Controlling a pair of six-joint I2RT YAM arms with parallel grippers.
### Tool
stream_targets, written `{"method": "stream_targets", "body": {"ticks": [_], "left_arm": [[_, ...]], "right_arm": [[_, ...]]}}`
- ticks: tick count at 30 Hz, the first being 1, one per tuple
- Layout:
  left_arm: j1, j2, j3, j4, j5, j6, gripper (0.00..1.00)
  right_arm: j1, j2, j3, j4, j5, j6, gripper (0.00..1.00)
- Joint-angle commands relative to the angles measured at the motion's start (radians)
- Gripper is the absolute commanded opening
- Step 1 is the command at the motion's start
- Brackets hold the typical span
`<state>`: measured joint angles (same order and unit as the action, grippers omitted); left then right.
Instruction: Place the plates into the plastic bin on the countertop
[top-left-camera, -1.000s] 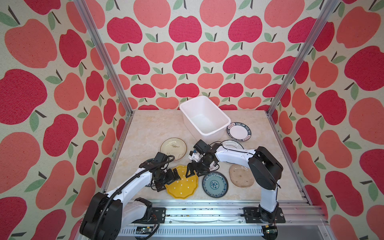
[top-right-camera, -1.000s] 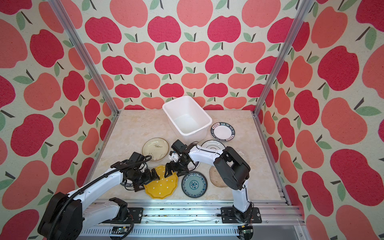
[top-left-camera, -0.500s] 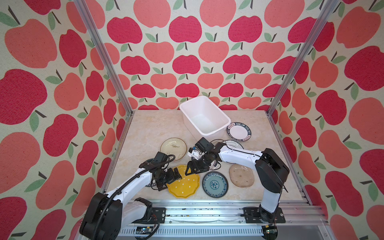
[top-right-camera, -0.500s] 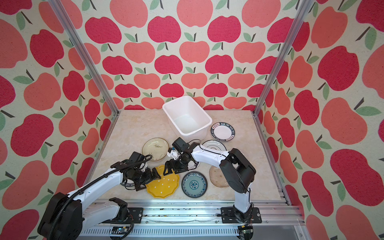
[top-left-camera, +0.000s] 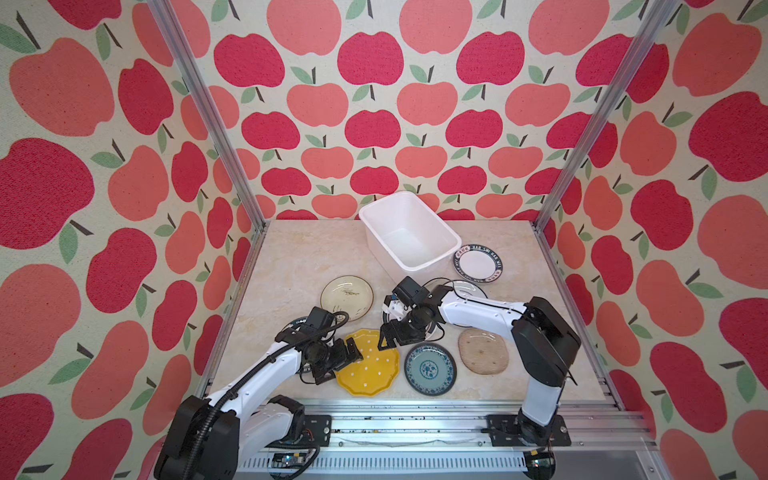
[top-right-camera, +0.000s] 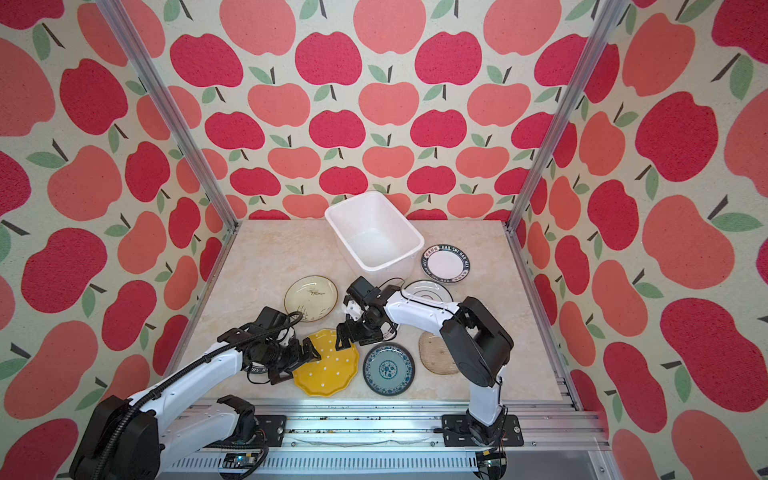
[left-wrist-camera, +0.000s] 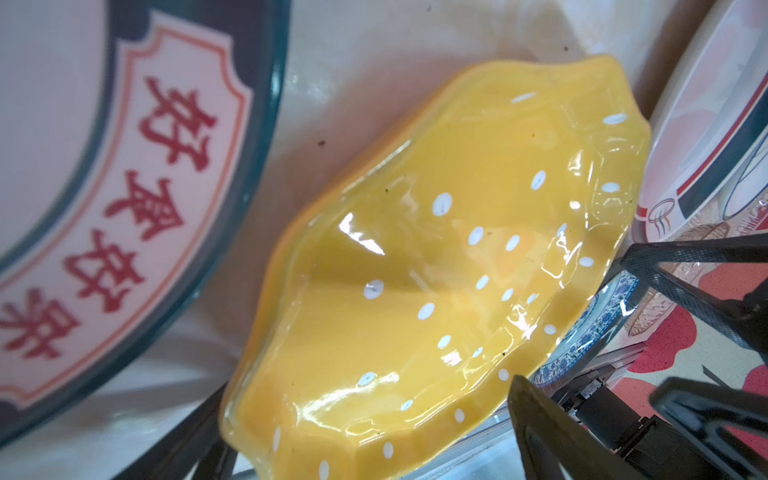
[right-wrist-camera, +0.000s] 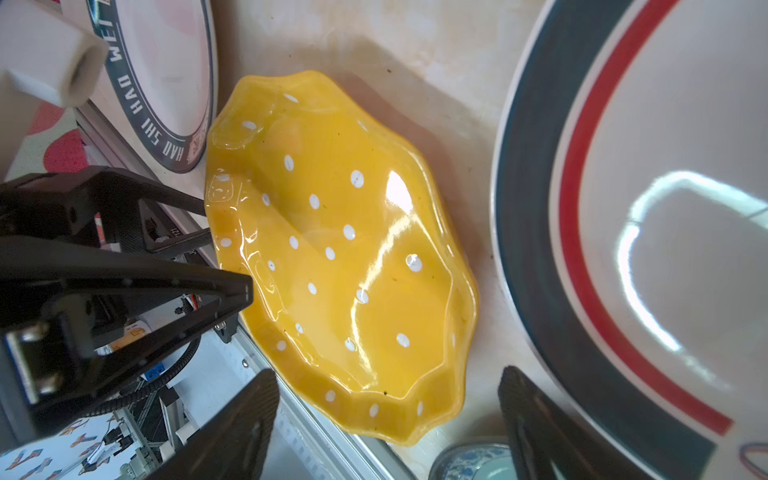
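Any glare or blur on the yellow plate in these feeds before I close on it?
Left wrist: yellow plate sharp, small glare streaks on its glaze; lettered plate close to the lens is slightly soft. Right wrist: bright highlight on the yellow plate, a broad light reflection on the striped plate. Both top views: evenly lit, crisp, only soft shadows.

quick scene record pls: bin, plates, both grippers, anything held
plastic bin: empty, at the back of the countertop
plates in bin: none
plates on countertop: yellow plate, blue-patterned plate, beige plate, cream plate, lettered-rim plate beside the bin; more partly hidden under the arms
left gripper: open, at the yellow plate's left rim
right gripper: open, at the yellow plate's far-right rim
held: nothing
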<state>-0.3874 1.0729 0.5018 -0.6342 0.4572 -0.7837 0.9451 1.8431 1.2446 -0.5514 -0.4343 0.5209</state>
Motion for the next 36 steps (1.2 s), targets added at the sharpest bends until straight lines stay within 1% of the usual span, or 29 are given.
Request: {"method": "stream_targets", "body": {"ticks": [1, 7, 12, 20, 22, 29, 33, 36], "left_arm": [[0.002, -0.012, -0.012, 0.001, -0.010, 0.023, 0.99], [0.010, -0.020, -0.012, 0.000, -0.010, 0.032, 1.00], [0.012, -0.014, -0.011, 0.008, -0.008, 0.040, 1.00], [0.012, 0.010, -0.017, 0.068, -0.006, 0.046, 1.00], [0.012, 0.010, -0.020, 0.080, -0.005, 0.050, 1.00], [0.012, 0.042, -0.017, 0.106, 0.000, 0.062, 0.99], [0.011, 0.042, -0.014, 0.109, 0.000, 0.065, 0.99], [0.011, 0.039, -0.010, 0.102, -0.004, 0.067, 0.99]], "right_arm": [[0.016, 0.006, -0.019, -0.015, 0.000, 0.004, 0.87], [0.035, 0.047, -0.004, -0.017, -0.009, -0.003, 0.88], [0.042, 0.083, 0.015, -0.017, -0.040, -0.018, 0.89], [0.049, 0.122, 0.047, 0.009, -0.165, -0.073, 0.89], [0.050, 0.113, 0.043, 0.029, -0.191, -0.082, 0.89], [0.047, 0.028, 0.000, 0.104, -0.229, -0.096, 0.87], [0.039, -0.008, -0.016, 0.139, -0.241, -0.099, 0.81], [0.034, -0.038, -0.035, 0.177, -0.239, -0.088, 0.80]]}}
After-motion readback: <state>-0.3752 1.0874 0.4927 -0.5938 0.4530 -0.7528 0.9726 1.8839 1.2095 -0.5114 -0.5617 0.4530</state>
